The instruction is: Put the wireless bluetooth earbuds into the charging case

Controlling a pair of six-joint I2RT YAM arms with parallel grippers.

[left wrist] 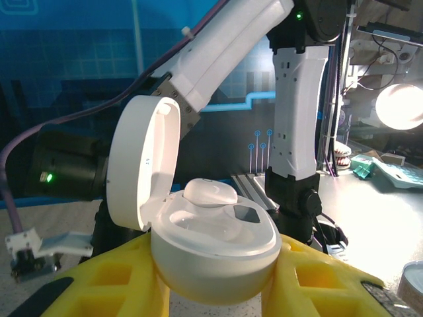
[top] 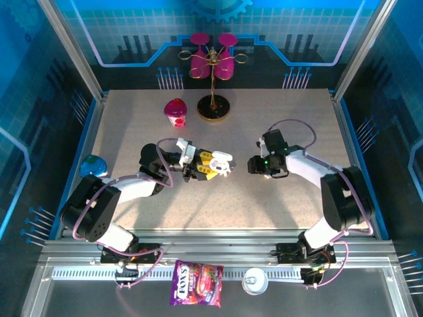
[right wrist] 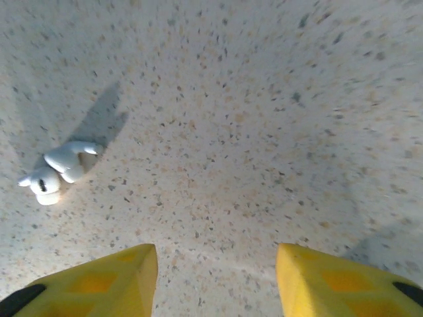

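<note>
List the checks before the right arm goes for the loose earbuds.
1. The left gripper grips the charging case: ok.
2. Its lid stands open: ok.
3. A free slot remains beside the seated earbud: ok.
4. The right gripper has open, empty jaws: ok.
5. The loose earbuds lie between those jaws: not ok, they are far off toward the wrist view's left edge.
6. Count of them: cannot tell, apparently two touching.

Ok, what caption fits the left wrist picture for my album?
Left hand holds the open charging case with one white earbud resting inside.
</note>
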